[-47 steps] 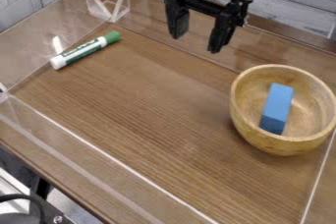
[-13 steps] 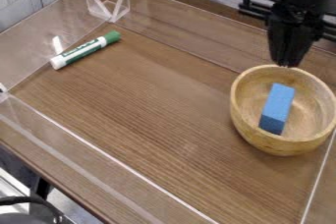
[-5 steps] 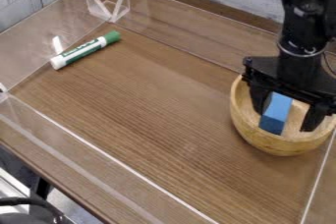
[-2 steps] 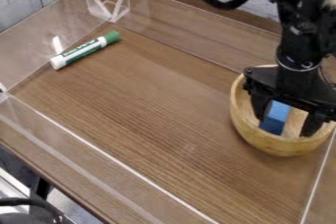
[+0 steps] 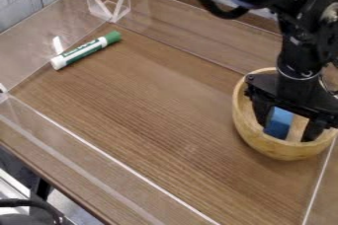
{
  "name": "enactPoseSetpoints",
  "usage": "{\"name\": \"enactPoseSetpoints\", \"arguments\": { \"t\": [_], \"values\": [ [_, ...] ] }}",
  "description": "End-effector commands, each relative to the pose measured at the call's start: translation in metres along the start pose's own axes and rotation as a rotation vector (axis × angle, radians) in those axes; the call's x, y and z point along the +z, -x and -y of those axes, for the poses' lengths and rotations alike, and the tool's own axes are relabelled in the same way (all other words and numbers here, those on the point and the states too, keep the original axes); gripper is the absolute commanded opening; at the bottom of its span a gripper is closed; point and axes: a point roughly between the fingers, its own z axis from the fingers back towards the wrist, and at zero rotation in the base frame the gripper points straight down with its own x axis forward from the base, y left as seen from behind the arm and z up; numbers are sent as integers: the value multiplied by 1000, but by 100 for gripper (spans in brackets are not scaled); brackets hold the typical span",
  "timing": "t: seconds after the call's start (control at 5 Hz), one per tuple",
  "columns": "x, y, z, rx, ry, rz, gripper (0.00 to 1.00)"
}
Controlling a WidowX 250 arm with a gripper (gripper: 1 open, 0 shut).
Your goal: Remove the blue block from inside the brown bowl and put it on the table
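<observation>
Black gripper (image 5: 290,122): reaches down into the bowl, its fingers (image 5: 260,112) spread wide apart, one on each side of the block; whether they touch it I cannot tell.
Blue block (image 5: 280,123): inside the brown bowl, between the two fingers, only its near end and part of its top showing past them.
Block axis: long side runs roughly up and slightly away toward the far edge of the table, so the block leans against the bowl's inner slope rather than lying flat.
Brown bowl (image 5: 256,137): sits near the right edge of the table, toward the far right corner, with its rim partly hidden behind the gripper.
Table (image 5: 145,111): dark wood grain, with clear acrylic walls along its edges.
Marker (image 5: 86,49): white barrel with a green cap, lying near the far left corner, with its cap end pointing toward the far edge.
Change since a second ago: the gripper has sunk lower into the bowl, covering more of the block; the fingers are as wide as before.
Change since the earliest view: the gripper then hung over the far edge, well apart from the bowl; block, bowl and marker lie where they did.
</observation>
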Motion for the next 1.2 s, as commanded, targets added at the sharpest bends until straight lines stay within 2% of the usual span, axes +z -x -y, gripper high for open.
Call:
{"name": "enactPoseSetpoints", "arguments": {
  "t": [0.0, 0.4, 1.0],
  "values": [
    [4, -5, 4, -10, 17, 29, 0],
    [13, -1, 0, -36, 19, 10, 0],
    [50, 10, -28, -30, -7, 20, 0]
  ]
}}
